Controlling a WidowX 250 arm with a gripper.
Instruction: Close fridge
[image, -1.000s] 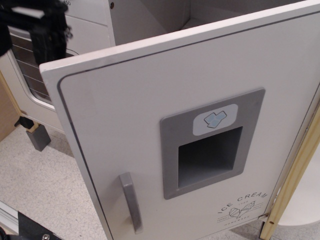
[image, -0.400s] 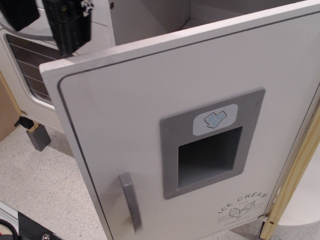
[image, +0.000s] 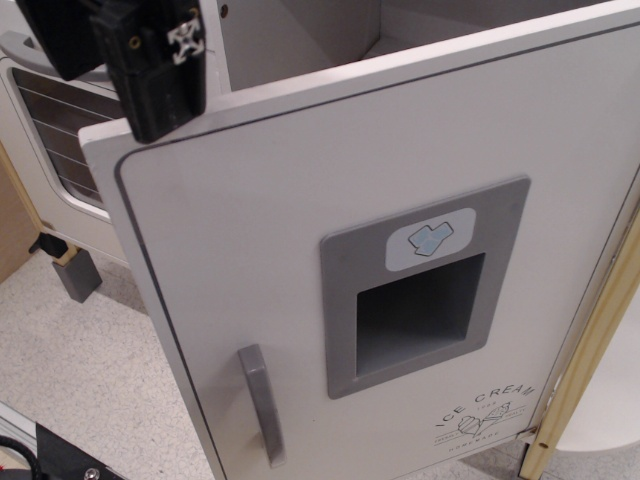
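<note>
Black hand (image: 150, 65) at upper left, finger pointing down; open or closed state unclear.

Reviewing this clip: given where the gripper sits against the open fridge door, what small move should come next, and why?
Probably a short push on the door's top free corner, swinging it toward the cabinet. The fridge door stands wide open, its interior visible behind, and the gripper overlaps that corner's top edge. Whether it touches the door, or how its jaws stand, cannot be told.

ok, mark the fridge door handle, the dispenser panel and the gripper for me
fridge door handle (image: 262, 403), observation.image view, middle of the grey vertical bar
dispenser panel (image: 345, 300), observation.image view, left side of grey frame
gripper (image: 160, 75), observation.image view, black finger body at the door's top corner
</note>
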